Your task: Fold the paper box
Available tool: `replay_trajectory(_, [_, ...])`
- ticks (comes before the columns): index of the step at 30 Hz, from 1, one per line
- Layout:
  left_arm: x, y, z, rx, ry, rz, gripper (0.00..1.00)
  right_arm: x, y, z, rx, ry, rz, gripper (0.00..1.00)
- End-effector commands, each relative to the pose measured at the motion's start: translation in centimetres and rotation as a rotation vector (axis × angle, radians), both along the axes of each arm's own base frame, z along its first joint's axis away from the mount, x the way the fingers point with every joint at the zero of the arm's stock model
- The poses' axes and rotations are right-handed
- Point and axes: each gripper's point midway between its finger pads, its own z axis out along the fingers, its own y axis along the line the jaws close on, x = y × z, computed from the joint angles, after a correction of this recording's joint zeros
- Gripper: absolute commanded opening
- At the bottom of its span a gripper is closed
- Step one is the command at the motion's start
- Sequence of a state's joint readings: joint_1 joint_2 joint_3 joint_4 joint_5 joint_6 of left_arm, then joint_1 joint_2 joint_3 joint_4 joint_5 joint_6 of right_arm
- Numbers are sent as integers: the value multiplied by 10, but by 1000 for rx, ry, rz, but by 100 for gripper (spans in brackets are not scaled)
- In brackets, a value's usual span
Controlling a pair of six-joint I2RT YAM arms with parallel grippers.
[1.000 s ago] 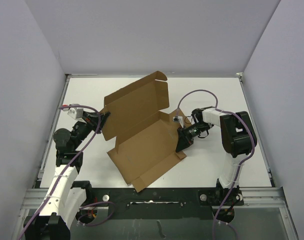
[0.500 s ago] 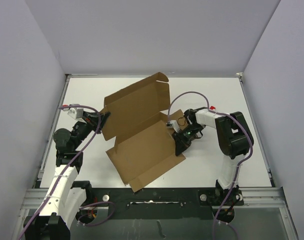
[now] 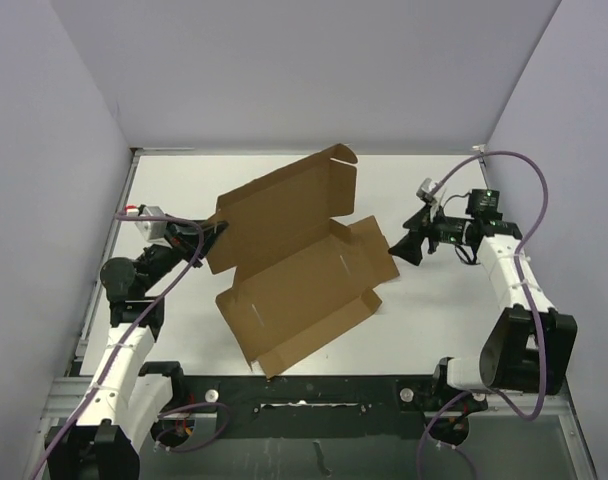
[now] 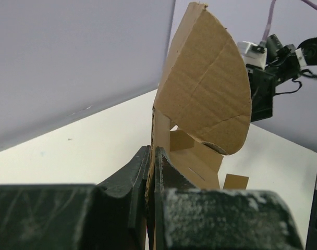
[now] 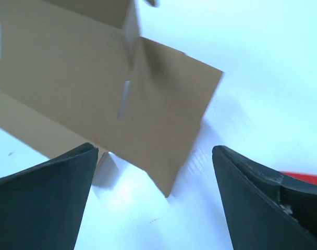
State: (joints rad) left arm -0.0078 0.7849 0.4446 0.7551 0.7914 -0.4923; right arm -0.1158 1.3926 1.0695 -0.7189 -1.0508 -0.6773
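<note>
The paper box (image 3: 304,265) is a brown die-cut cardboard sheet lying open on the white table (image 3: 434,320), with its rear lid panel tilted up. My left gripper (image 3: 208,240) is shut on that panel's left edge. In the left wrist view the fingers (image 4: 140,172) pinch the cardboard (image 4: 205,94), which rises above them. My right gripper (image 3: 402,250) hovers open just right of the box's right flap, touching nothing. In the right wrist view its open gripper (image 5: 154,151) frames the flap's corner (image 5: 163,130) from above.
White walls enclose the table on the left, rear and right. The right arm's cable (image 3: 524,170) loops above its wrist. A red strip (image 5: 304,177) shows beside the right finger. The arm bases and metal rail (image 3: 314,395) run along the near edge.
My right gripper opened, let go of the box's right side and pulled back to the right. The right flap now lies flatter and the box sits slightly further right. Left gripper keeps its hold.
</note>
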Motion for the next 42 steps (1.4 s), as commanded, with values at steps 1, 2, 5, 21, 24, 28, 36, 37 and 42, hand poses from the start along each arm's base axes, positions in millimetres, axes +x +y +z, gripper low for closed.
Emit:
replay_trajectory(1, [-19,-12,54,7,-193,-106,0,50,-36,4,88,-162,-202,98])
replay_trajectory(2, [-20,-13,57,3,-198,-118,0,54,-38,3,110,-130,-203,98])
replay_trajectory(5, [-23,-15,60,-4,-198,-141,0,51,-24,-12,137,-30,-148,98])
replay_trajectory(21, [-26,-18,71,-28,-193,-179,0,59,16,-38,124,92,-29,27])
replay_trajectory(24, [-18,-17,74,-46,-169,-162,0,59,19,-16,164,31,13,0])
replay_trajectory(28, [-7,-13,84,-75,-110,-129,0,71,14,21,206,-118,-19,0])
replay_trajectory(36, [-12,-28,80,58,-199,-192,0,94,8,44,262,-352,-161,0])
replay_trajectory(37, [-13,-32,76,92,-214,-213,0,98,6,42,269,-367,-188,0])
replay_trajectory(42, [-8,-42,61,223,-243,-275,0,112,4,31,314,-442,-257,0])
